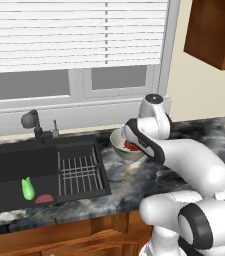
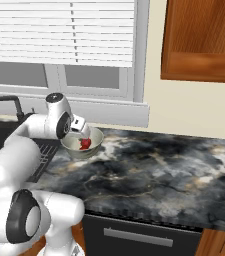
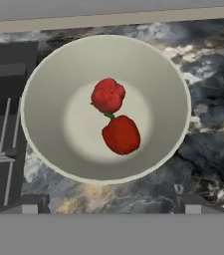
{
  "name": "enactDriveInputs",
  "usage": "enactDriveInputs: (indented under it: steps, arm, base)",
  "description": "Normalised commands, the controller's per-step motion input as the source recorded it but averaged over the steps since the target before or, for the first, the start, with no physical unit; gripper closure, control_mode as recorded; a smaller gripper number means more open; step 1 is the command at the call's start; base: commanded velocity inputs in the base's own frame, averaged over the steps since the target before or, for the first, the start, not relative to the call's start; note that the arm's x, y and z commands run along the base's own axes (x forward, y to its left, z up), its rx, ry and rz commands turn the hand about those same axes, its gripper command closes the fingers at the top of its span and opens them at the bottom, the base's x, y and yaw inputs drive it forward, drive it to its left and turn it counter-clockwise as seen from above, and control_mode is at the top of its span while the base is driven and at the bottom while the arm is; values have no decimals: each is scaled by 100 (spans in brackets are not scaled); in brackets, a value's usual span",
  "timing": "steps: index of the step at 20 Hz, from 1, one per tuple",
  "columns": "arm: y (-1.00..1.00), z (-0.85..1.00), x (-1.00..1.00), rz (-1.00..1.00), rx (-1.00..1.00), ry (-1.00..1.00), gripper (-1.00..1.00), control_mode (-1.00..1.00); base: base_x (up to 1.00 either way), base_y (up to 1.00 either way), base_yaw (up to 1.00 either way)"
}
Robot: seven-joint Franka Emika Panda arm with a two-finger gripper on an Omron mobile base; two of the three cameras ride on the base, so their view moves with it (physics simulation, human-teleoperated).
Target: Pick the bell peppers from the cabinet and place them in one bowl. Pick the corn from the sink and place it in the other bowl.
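Two glossy red bell peppers (image 3: 114, 117) lie touching in the pale grey-beige bowl (image 3: 44, 74) beside the counter's sink edge; pincer (image 3: 108, 209) spread wide, empty.

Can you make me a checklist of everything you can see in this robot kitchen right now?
Surface: dark marbled stone counter.
Job's things: two glossy red bell peppers lie touching in the pale grey-beige bowl, beside the matte black sink; the bright green corn piece lies in the sink.
Clutter: a flat reddish-pink disc beside the corn; ribbed wire drain rack.
Grippers: gripper open, above the bowl, holding nothing.
Cables: nothing seen.
Surroundings: reddish-brown wood wall cabinet, window blinds, black tap.
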Motion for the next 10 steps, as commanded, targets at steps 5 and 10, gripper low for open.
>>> enactDriveInputs:
  steps: [5,10]
  arm:
    - [0,0,-55,3,0,9,-100,-100]
    - [0,2,-56,2,0,4,-100,-100]
  base:
    - [0,0,0]
    - [0,0,0]
